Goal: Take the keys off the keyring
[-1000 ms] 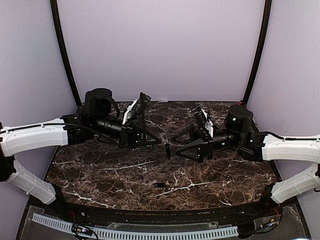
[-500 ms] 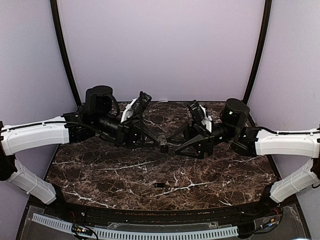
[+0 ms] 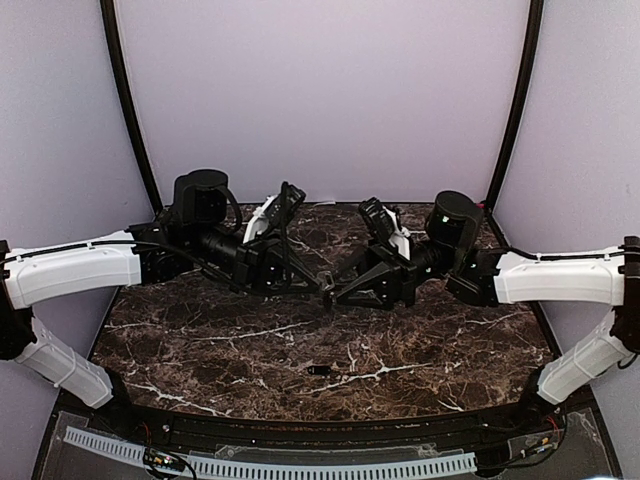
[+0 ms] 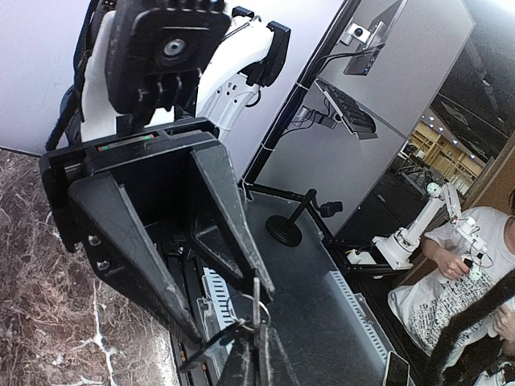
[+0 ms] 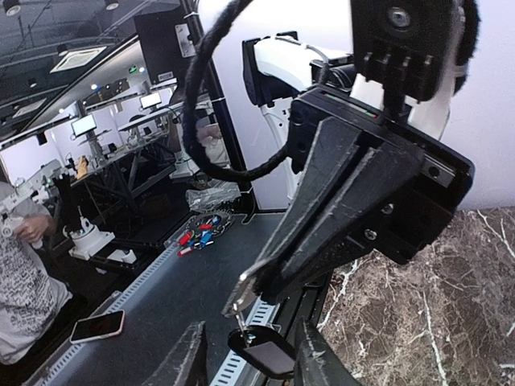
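Above the table's middle, my left gripper (image 3: 321,286) and my right gripper (image 3: 336,293) meet tip to tip. The left gripper (image 4: 256,336) is shut on the keyring (image 4: 241,322), pinching a silvery flat blade (image 4: 256,301) on the thin wire loop. From the ring a dark-headed key (image 5: 269,352) hangs between the fingers of my right gripper (image 5: 251,323). Those fingers stand apart on either side of the key's head, with a gap showing on its left side. A second small dark key (image 3: 318,370) lies loose on the marble nearer the front edge.
The dark marble tabletop (image 3: 450,340) has white veins. A black rail with a white slotted strip (image 3: 270,465) runs along the near edge. Both arms reach in from the sides at mid height.
My right gripper has moved left and up to the left gripper's tips. Its jaws have narrowed around the hanging key. The left gripper has stayed shut and nearly still.
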`<state>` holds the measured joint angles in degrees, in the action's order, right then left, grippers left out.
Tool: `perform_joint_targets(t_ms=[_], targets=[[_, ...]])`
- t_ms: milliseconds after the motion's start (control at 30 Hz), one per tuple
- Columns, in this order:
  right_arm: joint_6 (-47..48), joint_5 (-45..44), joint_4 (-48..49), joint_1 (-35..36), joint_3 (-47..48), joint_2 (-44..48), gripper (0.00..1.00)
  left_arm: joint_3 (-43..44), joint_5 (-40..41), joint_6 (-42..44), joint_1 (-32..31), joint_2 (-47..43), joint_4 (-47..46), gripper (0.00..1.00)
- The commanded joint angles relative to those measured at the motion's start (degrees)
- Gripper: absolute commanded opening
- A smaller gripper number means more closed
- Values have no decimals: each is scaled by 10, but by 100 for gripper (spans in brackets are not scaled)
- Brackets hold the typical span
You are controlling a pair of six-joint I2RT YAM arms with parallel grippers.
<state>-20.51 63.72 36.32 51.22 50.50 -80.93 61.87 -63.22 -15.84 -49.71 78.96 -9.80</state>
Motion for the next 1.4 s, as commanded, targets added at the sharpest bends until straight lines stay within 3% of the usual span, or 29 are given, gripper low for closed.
perform_joint_targets(t_ms=[0, 233, 533, 967, 1133, 1167, 1267, 1367], targets=[[-7, 23, 21, 11, 22, -7, 28, 16, -10, 2, 1, -2, -12, 0], [-9, 22, 23, 14, 21, -8, 0, 13, -3, 6, 1, -4, -9, 0], [-7, -5, 28, 13, -6, 12, 0, 1, 40, 23, 1, -28, -5, 0], [-121, -42, 157, 4, -51, 21, 0, -14, 63, 40, 1, -41, -14, 0], [-113, -60, 167, -6, -75, 28, 0, -13, 53, 32, 1, -40, -23, 0], [-122, -63, 183, -12, -85, 30, 4, -14, 52, 29, 1, -41, -25, 0], [-123, -81, 213, -20, -108, 45, 39, -14, 51, 27, 1, -42, -26, 0], [-84, -120, 187, -18, -116, 70, 55, -14, 56, 29, 1, -44, -24, 0]])
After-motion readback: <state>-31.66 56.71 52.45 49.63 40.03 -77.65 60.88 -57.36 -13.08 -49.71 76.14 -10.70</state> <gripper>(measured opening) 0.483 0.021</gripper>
